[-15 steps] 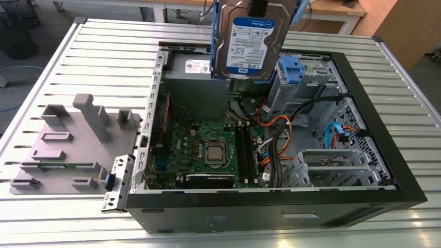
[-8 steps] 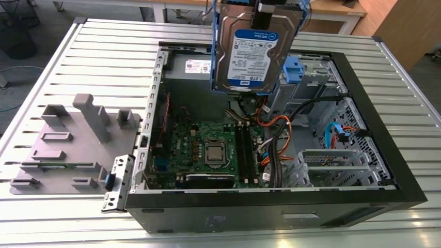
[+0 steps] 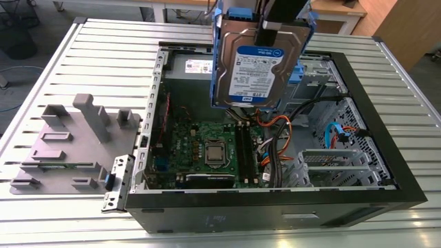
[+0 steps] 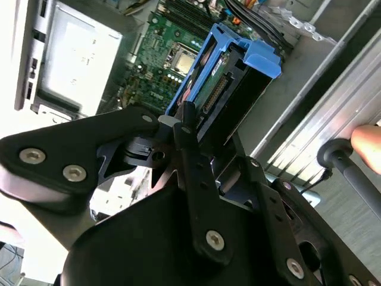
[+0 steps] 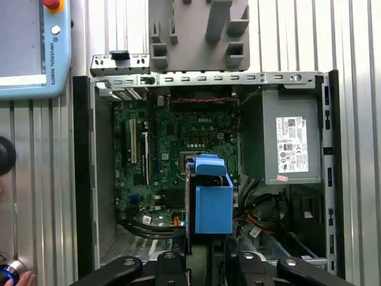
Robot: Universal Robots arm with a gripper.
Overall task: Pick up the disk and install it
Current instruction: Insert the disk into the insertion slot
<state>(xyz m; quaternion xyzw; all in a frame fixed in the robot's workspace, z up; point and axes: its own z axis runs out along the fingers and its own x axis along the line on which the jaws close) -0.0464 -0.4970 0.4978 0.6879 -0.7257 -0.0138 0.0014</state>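
Ribbed metal tabletop (image 3: 82, 62), grey floor (image 3: 20, 77) beyond (wooden cabinet (image 3: 406, 26) at the exterior view's right)

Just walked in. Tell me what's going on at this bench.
The robot arm's claw grips the disk and holds it upright in the air over the open computer case, above the motherboard. The disk's label faces the exterior view. The disk is not yet seated in any bay. A grey fixture lies on the table beside the case, at the exterior view's left.
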